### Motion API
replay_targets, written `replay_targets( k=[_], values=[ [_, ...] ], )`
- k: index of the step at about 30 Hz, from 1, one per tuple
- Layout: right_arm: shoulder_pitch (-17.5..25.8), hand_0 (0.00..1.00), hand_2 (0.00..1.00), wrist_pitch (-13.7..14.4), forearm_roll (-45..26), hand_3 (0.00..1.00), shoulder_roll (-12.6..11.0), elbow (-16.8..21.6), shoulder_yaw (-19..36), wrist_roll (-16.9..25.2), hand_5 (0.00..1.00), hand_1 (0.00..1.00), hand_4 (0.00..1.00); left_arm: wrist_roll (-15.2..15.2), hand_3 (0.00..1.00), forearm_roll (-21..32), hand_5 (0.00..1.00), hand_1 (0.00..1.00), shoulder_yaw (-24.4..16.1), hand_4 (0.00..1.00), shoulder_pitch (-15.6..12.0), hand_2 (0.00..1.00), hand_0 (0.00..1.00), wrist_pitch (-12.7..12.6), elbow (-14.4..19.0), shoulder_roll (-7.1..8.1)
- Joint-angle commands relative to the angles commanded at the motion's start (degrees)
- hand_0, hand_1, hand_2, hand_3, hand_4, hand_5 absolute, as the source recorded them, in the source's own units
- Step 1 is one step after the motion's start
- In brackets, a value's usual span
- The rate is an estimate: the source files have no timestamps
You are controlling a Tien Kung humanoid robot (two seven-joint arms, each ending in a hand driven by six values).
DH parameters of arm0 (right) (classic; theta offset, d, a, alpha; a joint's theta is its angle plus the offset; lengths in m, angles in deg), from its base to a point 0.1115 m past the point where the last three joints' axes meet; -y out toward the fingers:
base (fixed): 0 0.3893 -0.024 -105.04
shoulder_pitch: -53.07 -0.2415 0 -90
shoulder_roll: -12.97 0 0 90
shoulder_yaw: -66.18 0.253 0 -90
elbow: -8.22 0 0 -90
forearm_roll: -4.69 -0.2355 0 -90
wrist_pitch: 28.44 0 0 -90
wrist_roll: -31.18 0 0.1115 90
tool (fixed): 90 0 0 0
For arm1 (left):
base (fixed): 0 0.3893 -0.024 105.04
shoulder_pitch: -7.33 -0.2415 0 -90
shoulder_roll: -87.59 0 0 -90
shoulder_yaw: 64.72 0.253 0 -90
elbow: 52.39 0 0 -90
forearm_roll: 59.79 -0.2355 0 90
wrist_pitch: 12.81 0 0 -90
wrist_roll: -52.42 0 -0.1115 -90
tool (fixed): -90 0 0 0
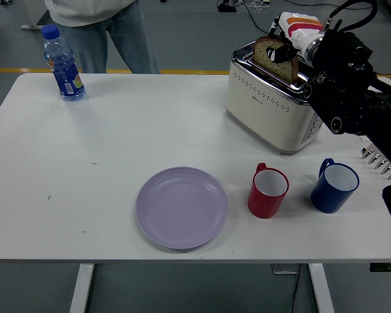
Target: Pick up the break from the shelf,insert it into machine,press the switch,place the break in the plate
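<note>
A brown slice of bread sticks up out of the slot of the cream toaster at the back right of the table. My right hand, black-fingered with a white, orange-striped back, is shut on the slice's upper edge. Its black arm comes in from the right, over the toaster's far end. A lilac plate lies bare near the table's front edge, left of the mugs. My left arm is nowhere in this view.
A red mug and a blue mug stand in front of the toaster. A blue-capped water bottle stands at the back left. A person stands behind the table's far edge. A metal rack shows at the right edge.
</note>
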Motion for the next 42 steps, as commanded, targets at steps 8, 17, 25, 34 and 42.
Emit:
replay_targets(
  k=[8,17,25,34,42],
  values=[
    [0.19,0.215,0.404,-0.27,1.14,0.480,-0.84,2.72,1.21,0.16,0.150,0.302,0.590,0.05,0.572,0.12,0.809,0.719,0.08,0.309,-0.25,0.697,0.697,0.01,0.00,0.04],
    [0.42,0.215,0.404,-0.60,2.47,0.481,-3.04,6.20,2.24,0.01,0.130,0.301,0.572,0.09,0.572,-0.06,0.808,0.719,-0.04,0.309,-0.86,0.697,0.697,0.01,0.00,0.08],
    [0.35,0.213,0.400,-1.01,2.96,0.480,-5.13,9.22,3.87,-0.22,0.127,0.295,0.552,0.22,0.571,-0.82,0.812,0.720,-0.57,0.307,-1.40,0.698,0.696,0.05,0.00,0.08],
    [1.03,0.209,0.399,-0.06,2.79,0.478,-7.98,14.27,5.90,-0.79,0.130,0.295,0.544,0.22,0.571,-0.64,0.811,0.720,-0.42,0.306,-1.43,0.698,0.696,0.06,0.00,0.07],
    [1.78,0.203,0.396,0.60,2.82,0.474,-9.93,18.09,8.09,-1.28,0.134,0.293,0.531,0.15,0.571,-0.25,0.812,0.718,-0.22,0.306,-1.35,0.697,0.695,0.02,0.00,0.04]
  ],
)
